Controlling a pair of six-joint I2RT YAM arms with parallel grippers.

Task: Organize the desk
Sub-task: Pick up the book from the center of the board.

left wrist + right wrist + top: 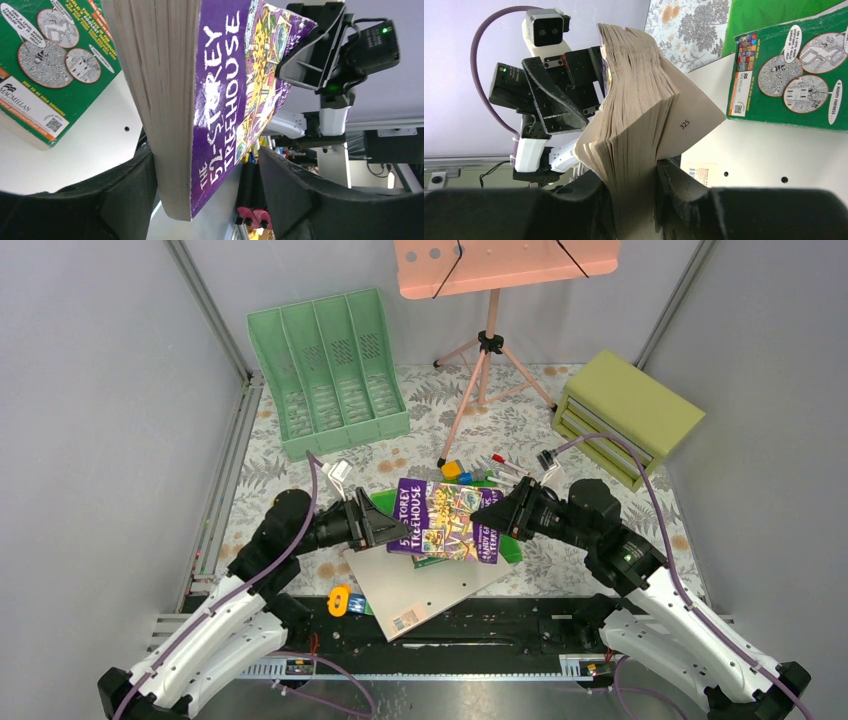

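A thick purple paperback book (445,520) hangs over the middle of the desk (290,470), held between both arms. My right gripper (485,512) is shut on its page block (634,115); the fingers (674,185) pinch the fanned pages. My left gripper (395,525) straddles the opposite end of the book (225,100). One finger (130,190) lies against the page edge, while the other (300,190) stands apart from the cover. Below lie a green book (45,65) and a silver flat slab (420,585).
A green slotted file rack (330,370) lies at the back left and an olive drawer box (625,415) at the back right. A pink music stand (490,350) rises at the back centre. Small colourful items (470,475) lie behind the book; an orange object (340,600) sits near the front rail.
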